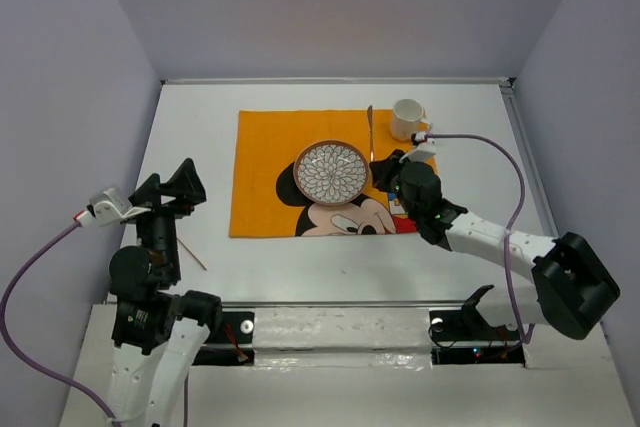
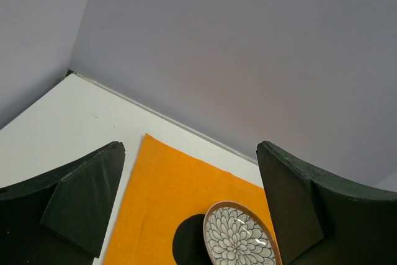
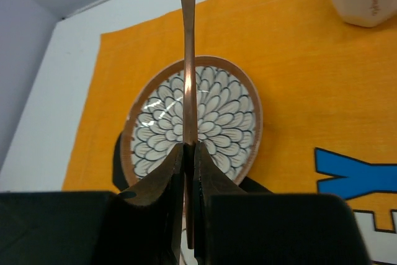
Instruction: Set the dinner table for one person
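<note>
Saw the white counter (image 1: 200, 127) filling the floor between grey walls, with a thin metal rim along its edges and both arms bolted at its near side. Found an orange Mickey Mouse mat (image 1: 265, 167) lying flat on the far middle part of it. Noted the right arm (image 1: 480, 232) reaching forward and left over the mat's right edge, and the left arm (image 1: 150, 297) raised at the near left, off the mat. Picked out a round plate (image 1: 332, 170) with a grey petal pattern and a brown rim, sitting on the mat near its centre, just above Mickey's head. Spotted a white mug (image 1: 407, 119) upright on the mat's far right corner, apart from the plate. Found the left claw (image 1: 168, 185) spread wide, holding nothing, in the air above bare counter left of the mat. Found the right claw (image 1: 388, 169) almost closed, pinching the near end of a slim copper-coloured utensil (image 3: 186, 60) (spoon, fork or knife: could not tell). Saw it point toward the far wall, between plate and mug from overhead, and line up across the plate from the wrist camera. Noticed last a thin brown stick (image 1: 190, 253) lying on the counter just beside the left arm.
</note>
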Robot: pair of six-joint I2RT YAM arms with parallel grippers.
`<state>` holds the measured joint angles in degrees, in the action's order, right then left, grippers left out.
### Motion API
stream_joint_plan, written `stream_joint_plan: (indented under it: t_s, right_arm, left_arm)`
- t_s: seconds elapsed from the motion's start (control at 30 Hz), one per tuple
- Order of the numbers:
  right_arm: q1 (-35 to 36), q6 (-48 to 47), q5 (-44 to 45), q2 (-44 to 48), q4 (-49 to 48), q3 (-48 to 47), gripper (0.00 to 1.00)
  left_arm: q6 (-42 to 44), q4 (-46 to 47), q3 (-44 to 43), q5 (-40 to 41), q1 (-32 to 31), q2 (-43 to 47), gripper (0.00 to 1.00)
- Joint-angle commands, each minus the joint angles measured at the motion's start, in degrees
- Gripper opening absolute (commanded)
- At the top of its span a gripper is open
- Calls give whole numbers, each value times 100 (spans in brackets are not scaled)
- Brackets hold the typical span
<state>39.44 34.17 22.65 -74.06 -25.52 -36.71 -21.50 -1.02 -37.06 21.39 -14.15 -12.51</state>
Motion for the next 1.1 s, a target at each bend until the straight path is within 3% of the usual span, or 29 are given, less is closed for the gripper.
stream_joint_plan:
  t_s: [0.0, 0.47, 0.97, 1.0, 1.07]
  right_arm:
    - [-261, -420, 55, -55, 135, 234, 0]
    - [-1131, -728, -621, -1179, 196, 103, 0]
    - [-1290, -807, -640, -2051, 451, -346, 0]
    - [-1290, -781, -596, -2051, 512, -372, 4]
    - [-1290, -710, -473, -1981, 855, -460, 30]
  left_arm:
    - [84, 330, 32, -64, -26, -67, 99]
    - [93, 339, 32, -135, -26, -199, 99]
    - [75, 357, 50, -179, -17, -243, 99]
    - [84, 357, 50, -196, -26, -243, 99]
    - [84, 357, 50, -188, -26, -252, 99]
